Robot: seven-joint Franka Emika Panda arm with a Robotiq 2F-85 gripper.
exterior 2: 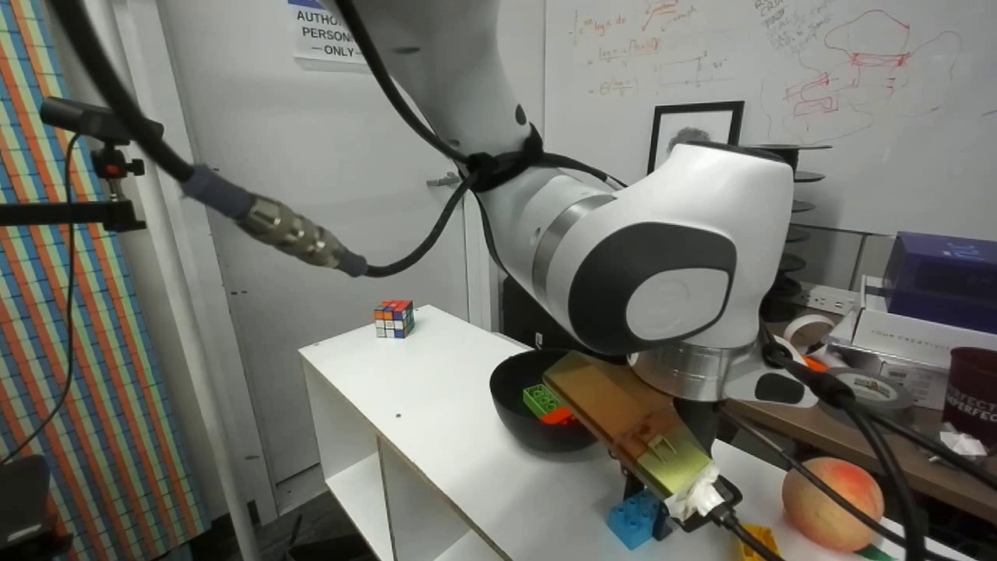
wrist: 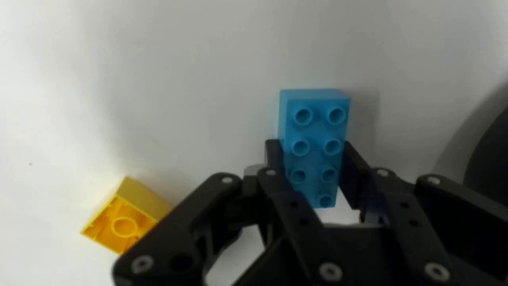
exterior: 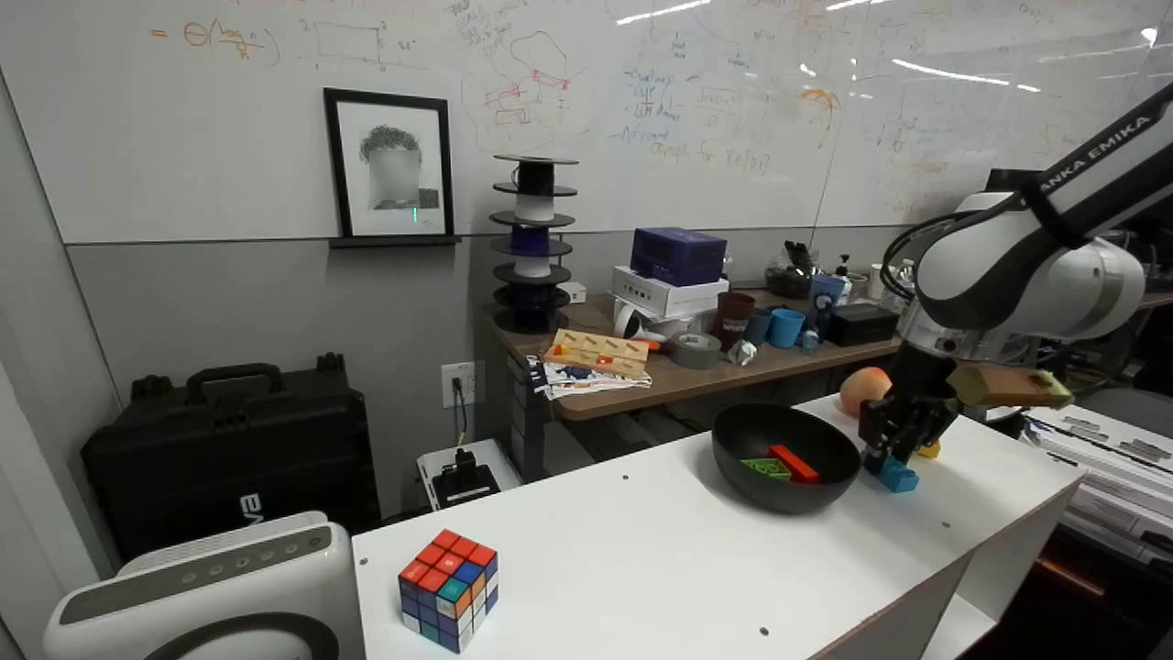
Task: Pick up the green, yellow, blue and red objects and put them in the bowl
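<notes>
My gripper (wrist: 311,153) is shut on the blue block (wrist: 315,127), one finger against each long side. In both exterior views the blue block (exterior: 899,476) (exterior 2: 632,520) sits low at the white tabletop, beside the bowl (exterior: 779,496). Whether it touches the surface cannot be told. The green block (exterior: 766,468) and the red block (exterior: 794,464) lie inside the black bowl. A little apart from the gripper, the yellow block (wrist: 126,222) lies on the tabletop with its hollow side showing; in an exterior view the yellow block (exterior 2: 755,539) is partly hidden by a cable.
An orange peach-like ball (exterior 2: 832,502) stands on the tabletop behind the gripper. At the far end of the surface is a Rubik's cube (exterior: 449,588). The bowl's dark wall (wrist: 492,159) rises close to the gripper's right side. A cluttered wooden desk (exterior: 605,403) adjoins the back.
</notes>
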